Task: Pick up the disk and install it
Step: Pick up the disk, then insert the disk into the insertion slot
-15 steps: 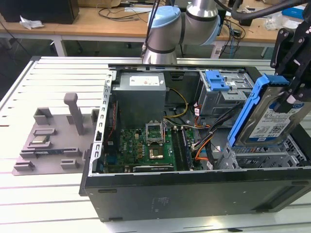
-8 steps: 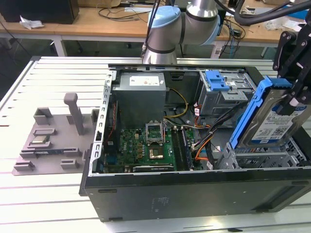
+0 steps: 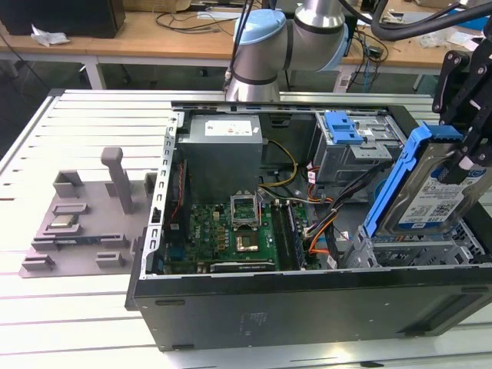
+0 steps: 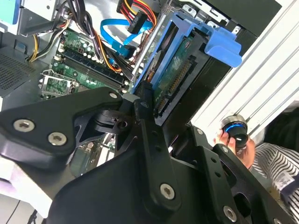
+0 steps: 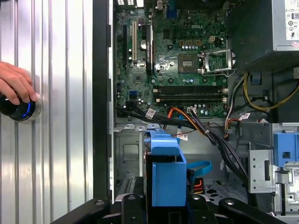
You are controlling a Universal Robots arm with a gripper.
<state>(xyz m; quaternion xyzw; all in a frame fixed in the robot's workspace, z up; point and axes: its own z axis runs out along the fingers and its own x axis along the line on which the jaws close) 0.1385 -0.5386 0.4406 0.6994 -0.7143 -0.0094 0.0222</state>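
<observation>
The disk, a silver drive with a white-and-blue label in a bright blue carrier, hangs tilted over the metal drive bay at the front corner of the open computer case, on the exterior view's right. My black gripper is shut on its upper end. In the second wrist view the disk shows edge-on beyond one finger. In the first wrist view its blue carrier sits between the gripper's two arms, above the bay floor.
The motherboard, power supply and a bundle of cables lie inside the case. A blue latch on a grey cage stands behind. A grey fixture tray holds a processor chip. A hand rests on a round button.
</observation>
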